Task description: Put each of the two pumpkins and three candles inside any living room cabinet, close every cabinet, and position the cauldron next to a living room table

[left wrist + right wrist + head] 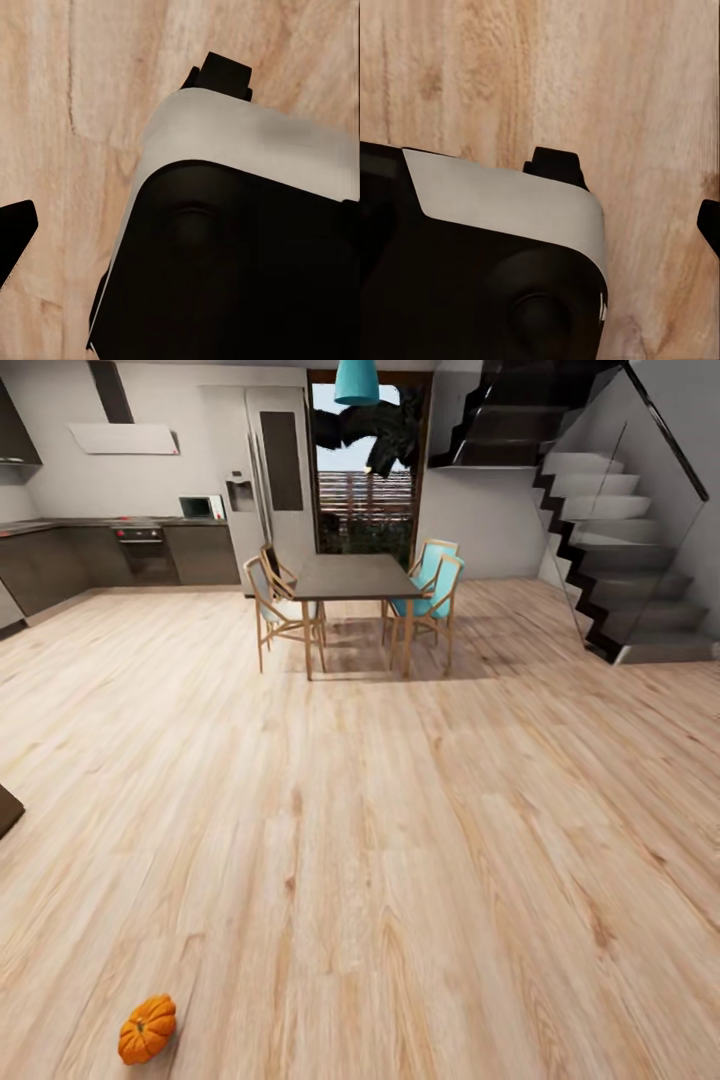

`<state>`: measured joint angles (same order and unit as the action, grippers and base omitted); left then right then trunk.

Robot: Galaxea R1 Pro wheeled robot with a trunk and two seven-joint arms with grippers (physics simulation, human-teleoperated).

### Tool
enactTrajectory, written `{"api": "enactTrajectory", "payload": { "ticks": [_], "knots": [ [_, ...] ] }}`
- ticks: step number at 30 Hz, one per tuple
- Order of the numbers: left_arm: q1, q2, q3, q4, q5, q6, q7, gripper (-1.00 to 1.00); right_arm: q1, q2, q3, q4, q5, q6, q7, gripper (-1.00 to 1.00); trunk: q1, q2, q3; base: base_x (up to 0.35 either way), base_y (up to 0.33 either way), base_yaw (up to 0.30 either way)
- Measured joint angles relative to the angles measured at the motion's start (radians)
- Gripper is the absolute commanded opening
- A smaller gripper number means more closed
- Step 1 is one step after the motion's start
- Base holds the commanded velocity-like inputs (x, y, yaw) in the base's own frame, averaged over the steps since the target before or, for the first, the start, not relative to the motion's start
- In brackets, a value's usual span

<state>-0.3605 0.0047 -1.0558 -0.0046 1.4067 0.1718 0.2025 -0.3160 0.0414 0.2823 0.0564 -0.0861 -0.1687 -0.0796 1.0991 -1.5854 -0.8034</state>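
Pumpkin lies on the wood floor, near my left side; my fingers are apart.

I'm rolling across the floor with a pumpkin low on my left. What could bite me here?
1. The pumpkin lies loose on the wood floor near the view's bottom edge; the base might nudge it and send it rolling.
2. The wrist views show floor and robot body, and fingertips wide apart, so the grippers can be confirmed open before reaching.
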Motion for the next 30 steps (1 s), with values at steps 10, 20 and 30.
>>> {"api": "enactTrajectory", "payload": {
  "ticks": [10,20,30],
  "knots": [
    [0.0,0.0,-0.001,0.0,0.0,0.0,0.0,1.0,0.0,-0.001,0.003,0.003,0.007,0.004,0.001,1.0,0.0,0.0,0.0,0.33,-0.075,-0.008],
    [0.001,0.0,0.0,0.0,0.0,0.0,0.0,1.0,0.0,-0.002,0.005,-0.001,0.007,0.0,0.001,1.0,0.0,0.0,0.0,0.33,-0.075,0.0],
    [0.001,0.0,0.0,0.0,0.0,0.0,0.0,1.0,0.0,-0.001,0.005,-0.001,0.012,0.0,0.001,1.0,0.0,0.0,0.0,0.33,-0.075,0.0]
  ]
}}
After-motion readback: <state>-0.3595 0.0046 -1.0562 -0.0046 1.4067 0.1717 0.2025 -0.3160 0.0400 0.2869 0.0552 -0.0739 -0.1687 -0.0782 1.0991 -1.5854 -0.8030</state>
